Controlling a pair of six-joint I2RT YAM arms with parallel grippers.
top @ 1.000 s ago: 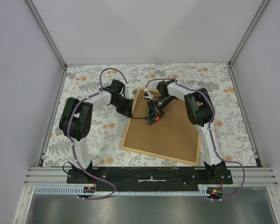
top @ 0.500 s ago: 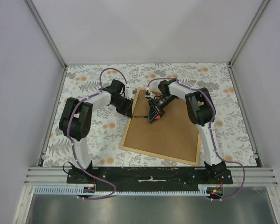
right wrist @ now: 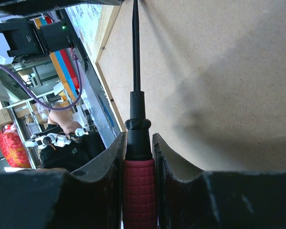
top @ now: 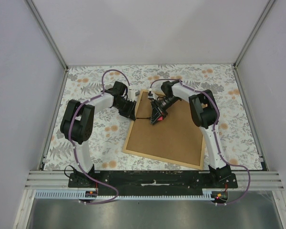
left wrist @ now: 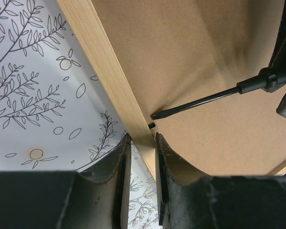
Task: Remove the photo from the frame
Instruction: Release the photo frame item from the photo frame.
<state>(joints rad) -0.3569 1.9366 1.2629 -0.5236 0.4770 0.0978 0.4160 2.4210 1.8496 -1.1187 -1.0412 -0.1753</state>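
Floral tablecloth (top: 109, 140), with frame (top: 176, 136) face down, brown back up: likely stiff, light, best held by wooden rim. On that rim, left gripper (left wrist: 142, 140) pinched narrow; right gripper (right wrist: 138, 143) clamped on red-handled screwdriver (right wrist: 138, 191), tip by small black tab (left wrist: 151, 125). No photo in view: presumably beneath backing, thin, creasable.

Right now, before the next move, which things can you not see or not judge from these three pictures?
- The photo: in no view. The frame lies face down, and its brown backing board covers it.
- The tip of the screwdriver: cut off by the top edge of the right wrist view.
- The small black piece at that tip, in the left wrist view: too small to identify.
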